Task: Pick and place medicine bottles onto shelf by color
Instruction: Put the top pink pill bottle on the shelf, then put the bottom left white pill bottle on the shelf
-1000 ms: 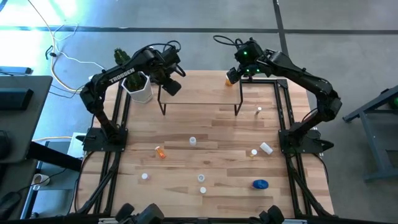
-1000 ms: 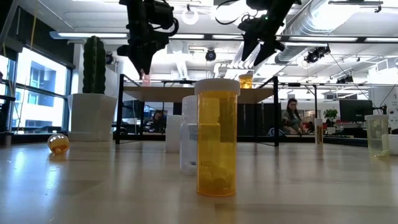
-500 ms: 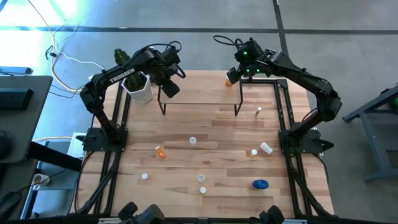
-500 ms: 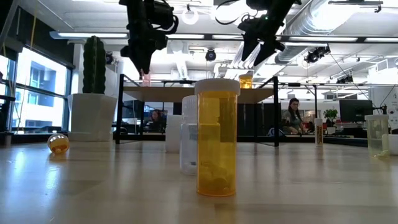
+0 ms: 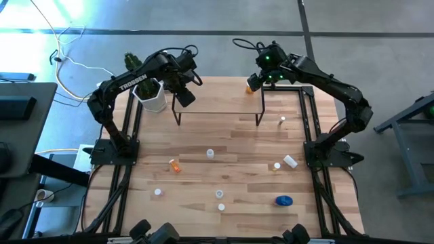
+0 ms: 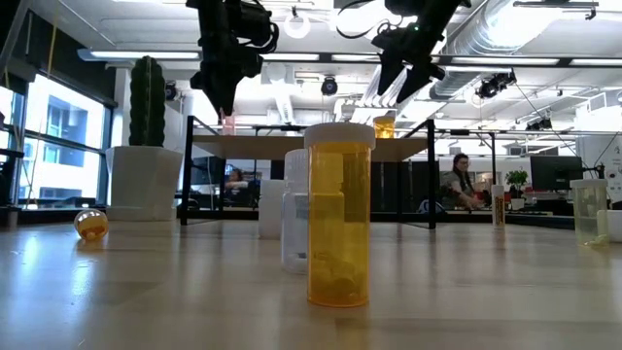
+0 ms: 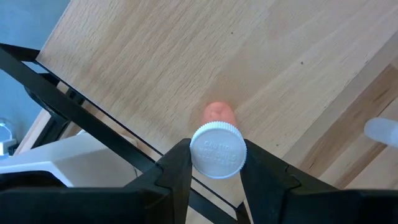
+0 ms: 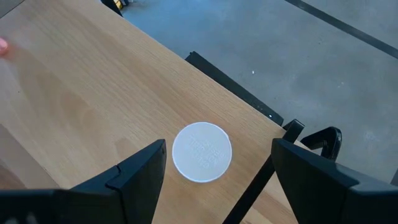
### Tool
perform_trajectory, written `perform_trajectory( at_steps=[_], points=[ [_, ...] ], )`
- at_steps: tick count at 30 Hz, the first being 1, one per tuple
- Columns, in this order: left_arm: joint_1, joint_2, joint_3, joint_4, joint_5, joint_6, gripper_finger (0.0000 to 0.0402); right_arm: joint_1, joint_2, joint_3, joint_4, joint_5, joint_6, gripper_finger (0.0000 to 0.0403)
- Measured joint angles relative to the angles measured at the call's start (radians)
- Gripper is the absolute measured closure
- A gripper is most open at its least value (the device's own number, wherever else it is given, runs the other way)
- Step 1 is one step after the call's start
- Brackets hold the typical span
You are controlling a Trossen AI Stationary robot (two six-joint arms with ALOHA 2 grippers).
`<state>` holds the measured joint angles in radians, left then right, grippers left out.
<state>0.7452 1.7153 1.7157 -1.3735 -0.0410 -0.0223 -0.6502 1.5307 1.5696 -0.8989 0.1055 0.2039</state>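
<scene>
The shelf (image 5: 217, 102) stands at the table's far middle. My left gripper (image 5: 178, 87) is over its left end, shut on a pink bottle (image 6: 227, 123) with a white cap (image 7: 216, 149). My right gripper (image 5: 256, 80) hangs open above the shelf's right far corner. An orange bottle (image 6: 385, 126) with a white cap (image 8: 201, 152) stands there on its base. The right fingers (image 8: 134, 171) stand wide on either side of that cap without touching it. My left gripper pinches the pink bottle's white cap (image 7: 194, 155) between its two fingers, coming from above and pointing almost straight down. The bottle is upright below the fingers, its pink body (image 7: 219, 113) toward the shelf board. Whether its base rests on the board I cannot tell.
A white cactus pot (image 5: 150, 95) stands just left of the shelf. Several small bottles are scattered over the table's near half, among them a lying orange one (image 5: 175, 165) and a squat blue one (image 5: 283, 200). An orange bottle (image 6: 339, 214) stands close to the low camera.
My left gripper has rolled a little about the line it points along, still shut on the pink bottle, and has stayed in place over the shelf's left end. My right gripper has kept still.
</scene>
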Motion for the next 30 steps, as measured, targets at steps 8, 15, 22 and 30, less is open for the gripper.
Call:
perform_trajectory(
  at_steps=[8,15,22,30],
  points=[
    [0.0,0.0,0.0,0.0,0.0,0.0,0.0259,0.0,0.0,0.0,0.0,0.0,0.0,0.0121],
    [0.0,0.0,0.0,0.001,0.002,0.0,0.0241,0.0,0.0,0.0,0.0,0.0,0.0,0.0121],
    [0.0,0.0,0.0,0.001,0.004,-0.001,0.0242,0.0,0.0,0.0,0.017,0.0,-0.003,0.0121],
    [0.0,-0.005,0.0,-0.005,0.004,0.0,0.0243,0.003,0.0,0.0,0.035,-0.011,-0.029,0.0121]
  ],
)
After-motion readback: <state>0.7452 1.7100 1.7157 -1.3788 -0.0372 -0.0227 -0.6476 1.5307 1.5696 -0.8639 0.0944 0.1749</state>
